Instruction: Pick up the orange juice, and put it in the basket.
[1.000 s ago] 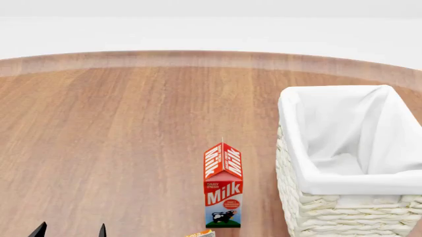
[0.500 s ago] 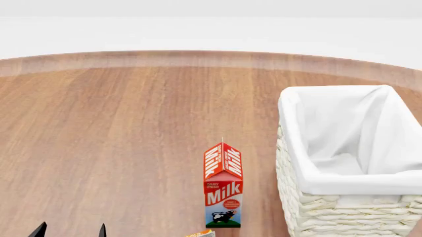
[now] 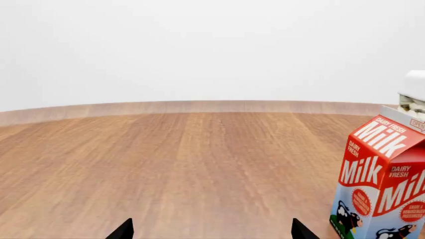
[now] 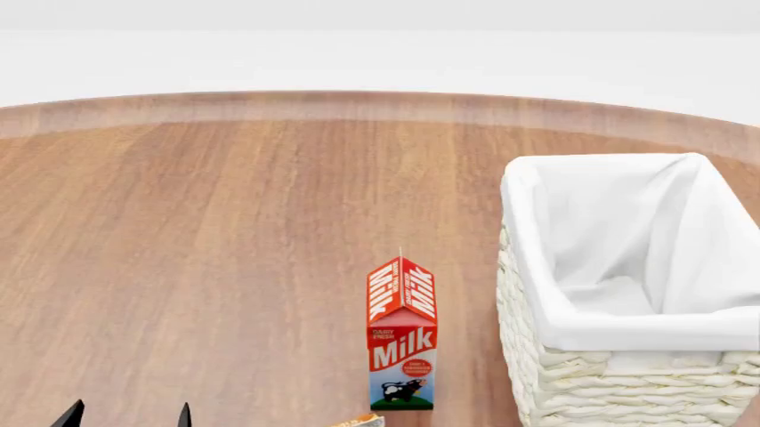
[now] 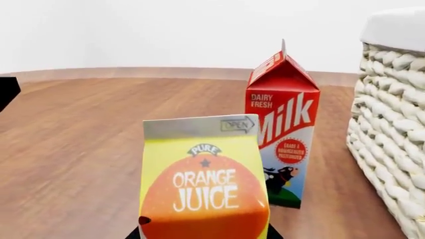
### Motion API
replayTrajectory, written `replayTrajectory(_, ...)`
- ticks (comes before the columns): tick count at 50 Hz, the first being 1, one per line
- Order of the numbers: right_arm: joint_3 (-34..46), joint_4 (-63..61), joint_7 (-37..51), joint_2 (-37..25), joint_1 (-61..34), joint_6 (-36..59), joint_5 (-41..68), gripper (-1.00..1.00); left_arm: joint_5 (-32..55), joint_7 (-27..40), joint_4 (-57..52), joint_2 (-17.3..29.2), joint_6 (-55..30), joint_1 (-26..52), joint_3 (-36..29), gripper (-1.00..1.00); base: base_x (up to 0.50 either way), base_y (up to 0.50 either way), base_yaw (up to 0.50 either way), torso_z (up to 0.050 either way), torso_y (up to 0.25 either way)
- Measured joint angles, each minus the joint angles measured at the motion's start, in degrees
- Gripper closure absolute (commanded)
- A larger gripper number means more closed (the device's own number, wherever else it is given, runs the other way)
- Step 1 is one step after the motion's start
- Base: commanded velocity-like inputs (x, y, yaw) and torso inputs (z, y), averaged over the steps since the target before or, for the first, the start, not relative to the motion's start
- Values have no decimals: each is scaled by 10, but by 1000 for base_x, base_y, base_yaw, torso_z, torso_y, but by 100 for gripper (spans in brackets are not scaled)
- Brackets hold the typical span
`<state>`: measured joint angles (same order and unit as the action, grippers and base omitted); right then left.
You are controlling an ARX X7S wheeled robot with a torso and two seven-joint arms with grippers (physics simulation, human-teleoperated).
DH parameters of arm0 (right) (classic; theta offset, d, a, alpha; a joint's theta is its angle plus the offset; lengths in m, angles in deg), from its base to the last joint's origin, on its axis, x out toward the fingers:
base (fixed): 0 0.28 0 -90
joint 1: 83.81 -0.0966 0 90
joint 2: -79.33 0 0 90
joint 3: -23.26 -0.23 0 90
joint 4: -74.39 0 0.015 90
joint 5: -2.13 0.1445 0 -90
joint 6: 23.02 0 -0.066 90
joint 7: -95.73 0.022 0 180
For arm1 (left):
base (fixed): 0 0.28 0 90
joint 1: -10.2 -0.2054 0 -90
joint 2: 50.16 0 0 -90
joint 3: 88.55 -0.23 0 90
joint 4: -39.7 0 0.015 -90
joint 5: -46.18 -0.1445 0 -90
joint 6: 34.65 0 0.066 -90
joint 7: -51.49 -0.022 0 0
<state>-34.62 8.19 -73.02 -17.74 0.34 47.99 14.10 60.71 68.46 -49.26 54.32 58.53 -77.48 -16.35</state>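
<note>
Right wrist view: orange juice (image 5: 204, 181) fills the foreground, upright, close against the camera, with dark bits of the right gripper at its base on both sides; whether the gripper grips it cannot be told. Milk carton (image 5: 282, 127) stands just behind it, beside the basket (image 5: 391, 124). Head view: only the juice's top corner (image 4: 359, 420) shows at the lower edge, near the milk on the desk (image 4: 214, 249). Left gripper (image 3: 207, 230) tips spread wide, holding nothing.
</note>
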Motion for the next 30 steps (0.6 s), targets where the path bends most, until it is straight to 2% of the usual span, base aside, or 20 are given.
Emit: replayTrajectory(30,19,-172,28,-43,37,66,-3,100,4,5,1,4,2,2,-6,-100,0,0,0,0,1)
